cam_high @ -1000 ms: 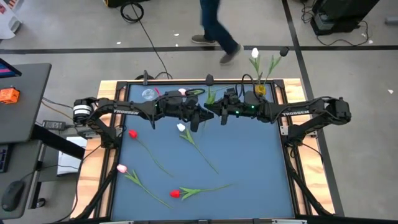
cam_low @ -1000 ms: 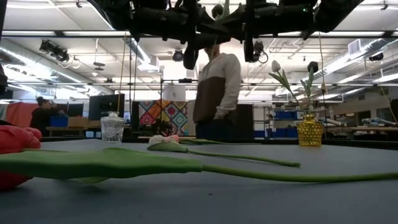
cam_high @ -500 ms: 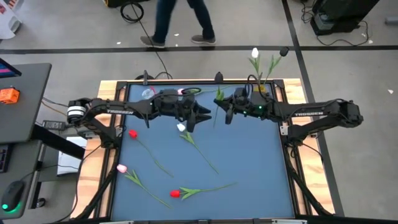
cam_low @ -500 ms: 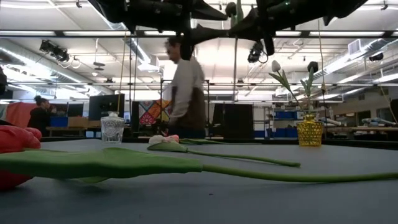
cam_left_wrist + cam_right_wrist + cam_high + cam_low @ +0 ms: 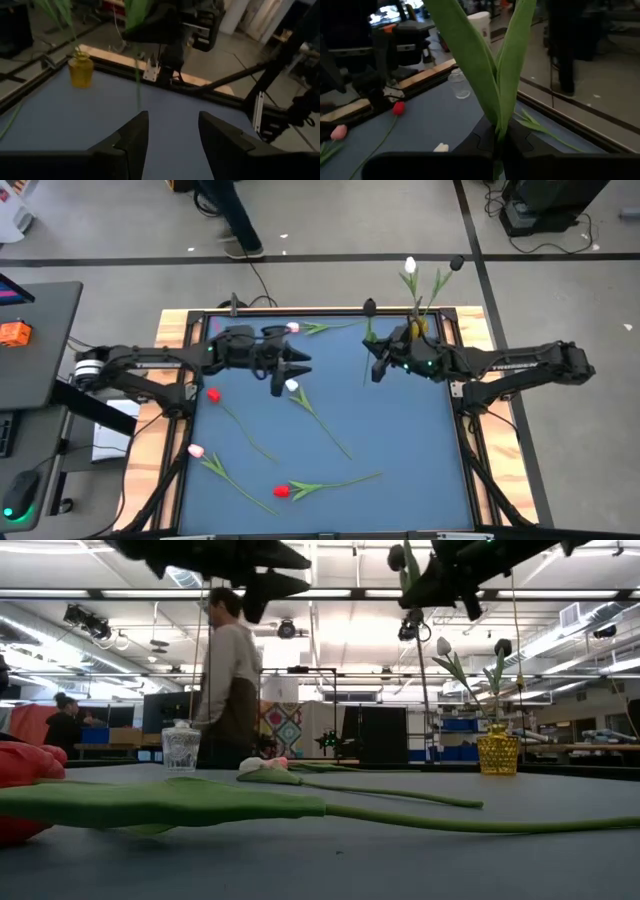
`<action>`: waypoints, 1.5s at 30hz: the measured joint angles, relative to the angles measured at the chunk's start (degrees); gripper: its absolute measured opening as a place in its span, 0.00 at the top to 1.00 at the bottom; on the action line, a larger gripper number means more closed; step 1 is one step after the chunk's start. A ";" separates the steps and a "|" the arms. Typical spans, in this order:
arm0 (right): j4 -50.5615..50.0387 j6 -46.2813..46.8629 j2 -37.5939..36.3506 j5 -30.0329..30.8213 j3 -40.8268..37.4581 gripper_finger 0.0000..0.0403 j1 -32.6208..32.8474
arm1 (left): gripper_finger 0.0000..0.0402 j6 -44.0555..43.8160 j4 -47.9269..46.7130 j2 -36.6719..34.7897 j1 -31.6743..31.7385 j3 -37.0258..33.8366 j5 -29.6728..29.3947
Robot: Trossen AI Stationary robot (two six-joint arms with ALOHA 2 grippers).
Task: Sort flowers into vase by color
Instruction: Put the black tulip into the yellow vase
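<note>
- Fingers of my right gripper [image 5: 378, 366] are pinched shut on a black tulip's stem [image 5: 368, 340]; in the right wrist view the two green leaves [image 5: 492, 65] rise straight out of the closed fingertips.
- That black tulip [image 5: 369, 307] is held about upright: head up, stem tail hanging down below my fingers. So the head is above my fingertips and the loose end below them.
- Its destination, as I judge it, is the yellow vase [image 5: 418, 325] at the far right corner, which already holds a white tulip [image 5: 410, 265] and another black one [image 5: 457, 263]. From my right fingers the vase is near, off toward my own side and a little farther back.
- The coming move turns on the stem's place: the tail, already below the head, has to line up over the vase mouth.
- My left gripper [image 5: 293, 366] hangs with its fingers apart and empty; the left wrist view shows clear space between the two fingers [image 5: 129, 137].
- A loose white tulip [image 5: 291, 385] lies on the blue mat just beneath the left fingers.
- The clear glass vase [image 5: 238, 332] stands at the far left corner, nearer my left arm.
</note>
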 joint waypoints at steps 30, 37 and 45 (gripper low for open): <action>-17.40 5.33 -4.94 37.68 0.00 0.93 -2.30 | 0.56 1.74 3.14 -10.34 -2.01 -9.97 1.04; -17.12 1.65 -7.07 38.62 -0.61 0.96 -13.81 | 0.56 1.72 3.14 -10.34 -2.01 -9.97 1.04; -8.89 -6.06 -8.67 33.59 -1.75 0.96 -23.41 | 0.56 1.70 3.14 -10.32 -2.01 -9.97 1.04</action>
